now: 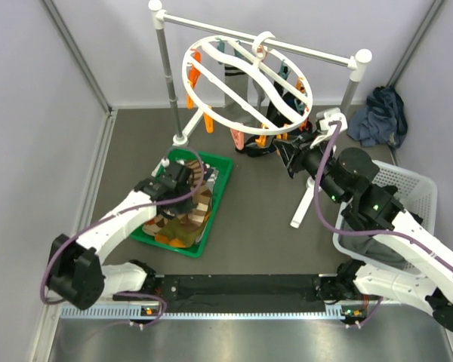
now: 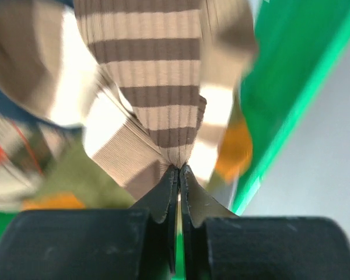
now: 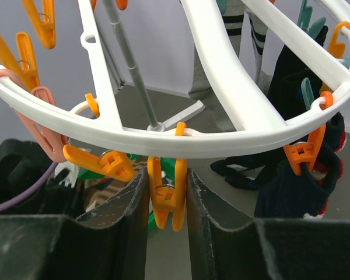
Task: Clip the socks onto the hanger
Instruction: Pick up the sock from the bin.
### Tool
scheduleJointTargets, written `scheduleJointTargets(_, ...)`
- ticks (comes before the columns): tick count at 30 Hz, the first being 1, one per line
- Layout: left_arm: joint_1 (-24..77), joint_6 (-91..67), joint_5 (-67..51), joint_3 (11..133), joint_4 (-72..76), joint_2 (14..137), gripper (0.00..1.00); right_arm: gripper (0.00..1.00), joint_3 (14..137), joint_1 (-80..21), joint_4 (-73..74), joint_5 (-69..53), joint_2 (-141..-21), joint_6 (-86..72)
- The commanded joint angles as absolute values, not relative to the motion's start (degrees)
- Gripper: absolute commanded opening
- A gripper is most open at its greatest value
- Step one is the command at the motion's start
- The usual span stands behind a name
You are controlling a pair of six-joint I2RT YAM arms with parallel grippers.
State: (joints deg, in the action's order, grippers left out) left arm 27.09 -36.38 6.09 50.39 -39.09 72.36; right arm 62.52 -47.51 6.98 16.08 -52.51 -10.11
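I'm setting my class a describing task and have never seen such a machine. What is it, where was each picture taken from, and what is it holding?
These are two robot arms bolted at the near edge of a table, each ending in a two-finger gripper. One picture looks down from above; the others come from cameras on each wrist. The left gripper is shut on a striped sock above a green tray holding more socks. The right gripper pinches an orange clip on the white ring hanger, where dark socks already hang.
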Motion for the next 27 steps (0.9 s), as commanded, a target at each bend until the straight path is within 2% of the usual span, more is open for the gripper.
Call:
scheduleJointTargets(1,32.4,-42.4,3.3,46.4,-45.5,66.4,0.08,0.00,61.0,-48.6,10.6,15.6,-51.8,-10.3)
scheduleJointTargets(3,34.1,-43.2,3.2,45.8,-47.5,65.1,0.16,0.00,60.8,-48.7,10.2,15.7,-51.9,-10.2)
scheduleJointTargets(4,34.2,-43.2,3.2,45.9,-48.1,64.9,0.29,0.00,60.7,-48.7,10.1,15.6,-52.1,-10.1)
scheduleJointTargets(8,34.3,-40.9,7.2,52.1,-50.4,65.1,0.54,0.00,60.7,-48.6,9.9,15.6,-52.6,-9.7)
scheduleJointTargets(11,33.8,-38.5,12.7,57.9,-51.0,67.1,0.62,0.00,60.6,-48.7,10.1,15.6,-52.5,-9.5)
scheduleJointTargets(14,32.2,-35.3,15.7,63.3,-50.5,71.5,0.61,0.00,60.7,-48.7,10.4,16.0,-52.4,-9.1)
scheduleJointTargets(20,28.0,-29.7,16.3,69.8,-47.2,83.3,0.52,0.00,60.8,-48.7,10.5,16.5,-52.2,-8.4)
scheduleJointTargets(27,26.6,-27.4,15.1,70.4,-44.1,93.0,0.43,0.00,60.6,-48.7,10.7,17.1,-52.2,-8.0)
